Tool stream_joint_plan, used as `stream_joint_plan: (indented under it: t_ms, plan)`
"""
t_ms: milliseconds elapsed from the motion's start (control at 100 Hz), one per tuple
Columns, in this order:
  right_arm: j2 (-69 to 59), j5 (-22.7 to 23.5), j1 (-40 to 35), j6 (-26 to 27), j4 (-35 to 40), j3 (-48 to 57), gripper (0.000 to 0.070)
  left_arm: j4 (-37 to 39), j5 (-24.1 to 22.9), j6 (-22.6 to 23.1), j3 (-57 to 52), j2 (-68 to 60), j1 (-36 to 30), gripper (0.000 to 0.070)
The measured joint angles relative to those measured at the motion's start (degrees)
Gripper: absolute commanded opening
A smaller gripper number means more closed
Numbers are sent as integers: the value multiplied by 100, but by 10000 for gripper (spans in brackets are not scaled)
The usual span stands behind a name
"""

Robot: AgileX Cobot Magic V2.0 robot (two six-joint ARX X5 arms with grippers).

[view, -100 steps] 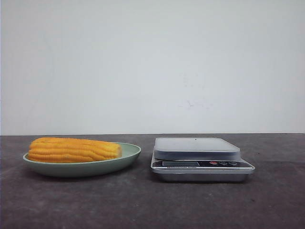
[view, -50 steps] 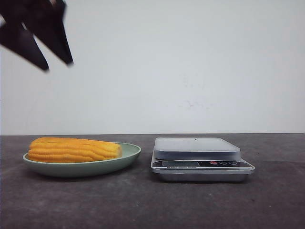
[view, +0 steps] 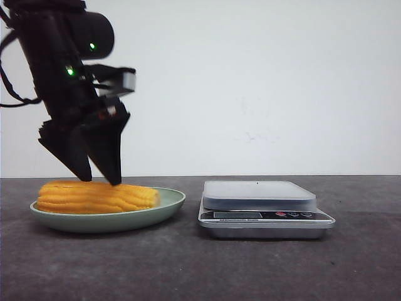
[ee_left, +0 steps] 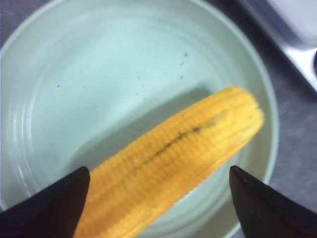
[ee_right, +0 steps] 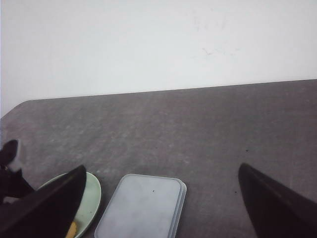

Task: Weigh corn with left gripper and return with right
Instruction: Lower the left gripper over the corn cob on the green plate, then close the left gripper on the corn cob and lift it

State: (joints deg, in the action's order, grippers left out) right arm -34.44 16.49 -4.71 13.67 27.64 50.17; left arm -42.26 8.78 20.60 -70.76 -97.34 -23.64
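The corn [view: 135,197] lies on its side in a pale green plate [view: 169,207] at the left of the dark table. My left gripper [view: 100,180] hangs open straight above the cob's middle, fingertips at its top, one finger on each side. In the left wrist view the corn [ee_left: 183,158] runs between my open left gripper [ee_left: 158,171], inside the plate [ee_left: 74,79]. The scale [view: 263,207] stands to the right of the plate, platform bare. My right gripper [ee_right: 161,168] is open, high above the scale [ee_right: 143,206]; it does not show in the front view.
The plate's rim [ee_right: 91,196] and a bit of corn show in the right wrist view beside the scale. A corner of the scale [ee_left: 292,34] shows in the left wrist view. A white wall stands behind the table's far edge [view: 351,175].
My left arm has come down from the upper left into view and now hangs over the corn. The corn, plate and scale have not moved.
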Motion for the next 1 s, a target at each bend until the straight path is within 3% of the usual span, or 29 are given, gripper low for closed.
stream_joint_plan:
  t_ms: [270, 650, 710, 840, 930, 1000]
  plan:
    - [0, 0, 0, 0, 0, 0, 624, 55, -140, 409, 0, -122, -142, 554]
    - [0, 0, 0, 0, 0, 0, 624, 37, -151, 483, -11, -527, -151, 543]
    - [0, 0, 0, 0, 0, 0, 624, 42, -151, 472, -11, -619, -168, 456]
    - [0, 0, 0, 0, 0, 0, 624, 15, -168, 426, -11, -660, -179, 136]
    - [0, 0, 0, 0, 0, 0, 623, 20, -310, 402, -13, -660, -179, 9]
    - [0, 0, 0, 0, 0, 0, 623, 17, -487, 378, -24, -654, -195, 3]
